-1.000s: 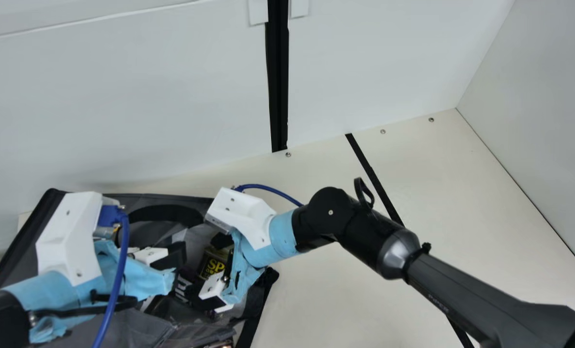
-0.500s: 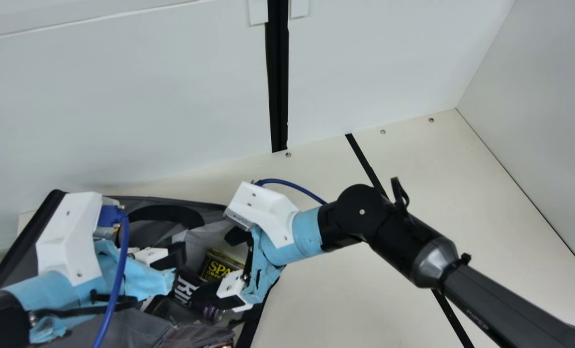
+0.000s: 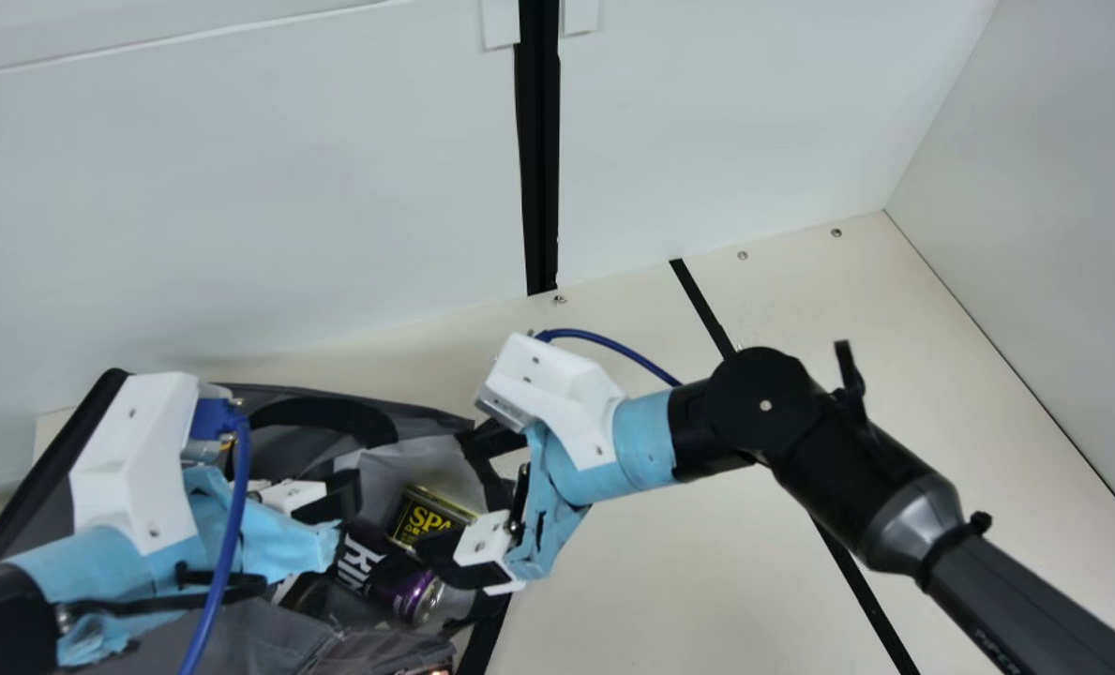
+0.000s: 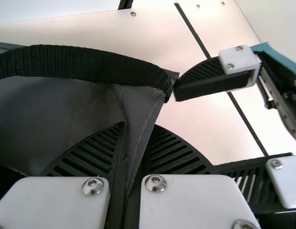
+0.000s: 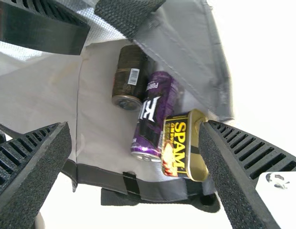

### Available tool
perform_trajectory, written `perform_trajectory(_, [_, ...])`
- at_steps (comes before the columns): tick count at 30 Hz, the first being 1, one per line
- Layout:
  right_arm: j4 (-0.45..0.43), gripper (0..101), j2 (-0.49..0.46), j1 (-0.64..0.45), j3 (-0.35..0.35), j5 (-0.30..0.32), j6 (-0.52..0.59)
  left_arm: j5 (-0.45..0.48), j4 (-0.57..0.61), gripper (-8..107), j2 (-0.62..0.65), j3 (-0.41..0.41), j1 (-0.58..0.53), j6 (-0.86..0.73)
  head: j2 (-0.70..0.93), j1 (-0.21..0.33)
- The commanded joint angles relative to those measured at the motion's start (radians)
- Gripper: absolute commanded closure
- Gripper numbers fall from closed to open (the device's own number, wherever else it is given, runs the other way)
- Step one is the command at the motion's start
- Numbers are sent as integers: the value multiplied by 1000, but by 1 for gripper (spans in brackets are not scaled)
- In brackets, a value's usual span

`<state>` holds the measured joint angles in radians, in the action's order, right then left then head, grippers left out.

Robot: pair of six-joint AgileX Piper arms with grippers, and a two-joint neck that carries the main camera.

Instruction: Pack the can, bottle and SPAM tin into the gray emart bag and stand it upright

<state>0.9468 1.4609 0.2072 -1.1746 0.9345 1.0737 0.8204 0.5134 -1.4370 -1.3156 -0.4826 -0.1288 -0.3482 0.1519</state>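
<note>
The left jaws are clenching the bag (image 4: 141,105); the right jaws are gaping near the tin (image 5: 180,143). Packing is seemingly finishing; uprighting is probably needing a second grip.

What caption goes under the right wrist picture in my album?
Inside the gray bag: a SPAM tin, a purple can and a brown container.

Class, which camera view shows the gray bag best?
The right wrist view, which looks inside the gray bag, onto the SPAM tin. In the main view, the left arm covers part of the bag; the left wrist view shows a handle and fabric held in the left gripper.
</note>
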Motion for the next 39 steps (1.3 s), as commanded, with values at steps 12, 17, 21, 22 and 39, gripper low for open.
perform_trajectory(12, [-1,6,-61,-115,10,82,14,0,0,107,0,0,0,0,-1,23])
perform_trajectory(17, [-2,6,-80,-179,8,122,24,0,0,107,0,0,0,0,-1,23])
perform_trajectory(21, [-3,6,-97,-235,5,155,28,0,0,107,0,0,0,0,-1,23])
perform_trajectory(22, [-3,6,-102,-249,4,163,28,0,0,107,0,0,0,0,-1,23])
perform_trajectory(39, [-62,6,-214,-429,23,191,-38,0,0,107,0,0,0,0,-1,23])
